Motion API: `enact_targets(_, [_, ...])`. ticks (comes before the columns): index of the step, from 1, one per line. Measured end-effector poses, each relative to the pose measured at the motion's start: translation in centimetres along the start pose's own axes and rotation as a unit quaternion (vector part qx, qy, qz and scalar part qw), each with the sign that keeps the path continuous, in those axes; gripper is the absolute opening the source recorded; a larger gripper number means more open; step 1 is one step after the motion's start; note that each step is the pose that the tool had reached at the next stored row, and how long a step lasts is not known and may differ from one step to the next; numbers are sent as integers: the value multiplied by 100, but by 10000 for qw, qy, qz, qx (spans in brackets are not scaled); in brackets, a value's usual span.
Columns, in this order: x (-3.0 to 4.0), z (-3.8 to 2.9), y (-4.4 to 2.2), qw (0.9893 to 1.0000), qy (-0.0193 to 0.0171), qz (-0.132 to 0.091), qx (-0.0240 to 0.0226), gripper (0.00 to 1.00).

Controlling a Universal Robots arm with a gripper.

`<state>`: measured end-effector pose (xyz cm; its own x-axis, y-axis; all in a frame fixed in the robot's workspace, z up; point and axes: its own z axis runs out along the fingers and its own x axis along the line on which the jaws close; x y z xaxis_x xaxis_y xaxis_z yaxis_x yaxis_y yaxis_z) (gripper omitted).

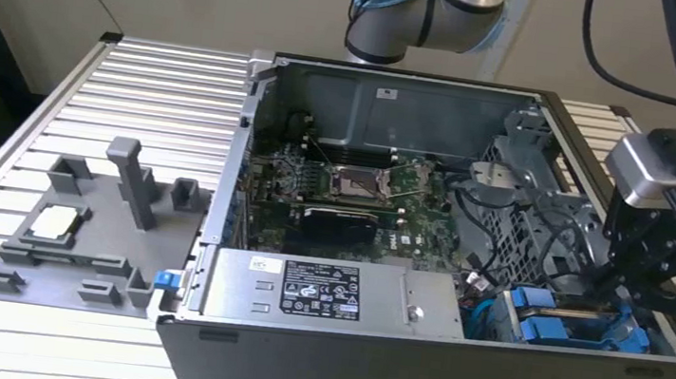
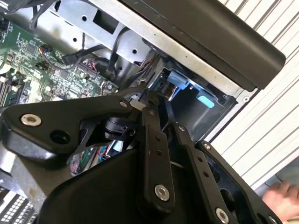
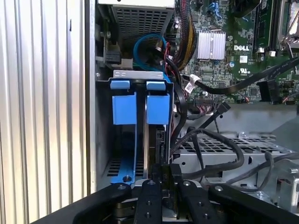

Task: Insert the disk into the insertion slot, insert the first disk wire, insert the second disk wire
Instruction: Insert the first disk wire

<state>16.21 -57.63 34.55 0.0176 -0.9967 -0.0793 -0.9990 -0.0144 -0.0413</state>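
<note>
Gripper (image 3: pixel 167 181) nearly closed, its fingers pinching a black connector (image 3: pixel 168 171). Directly ahead of the fingertips you see the disk (image 3: pixel 158 109) seated in the insertion slot (image 3: pixel 102 140), with a second blue carrier (image 3: pixel 124 108) just beside it. Farther beyond lies the green motherboard (image 3: pixel 233 51).

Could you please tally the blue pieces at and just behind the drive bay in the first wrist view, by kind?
Small blue tabs: 2
Large blue flaps: 2
Long blue strip: 1
Blue cable loop: 1
Total: 6
</note>
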Motion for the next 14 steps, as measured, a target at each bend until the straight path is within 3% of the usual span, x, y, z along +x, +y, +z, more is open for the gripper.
enact_targets(14, [6,69,-11,10000,-1,0,0,19])
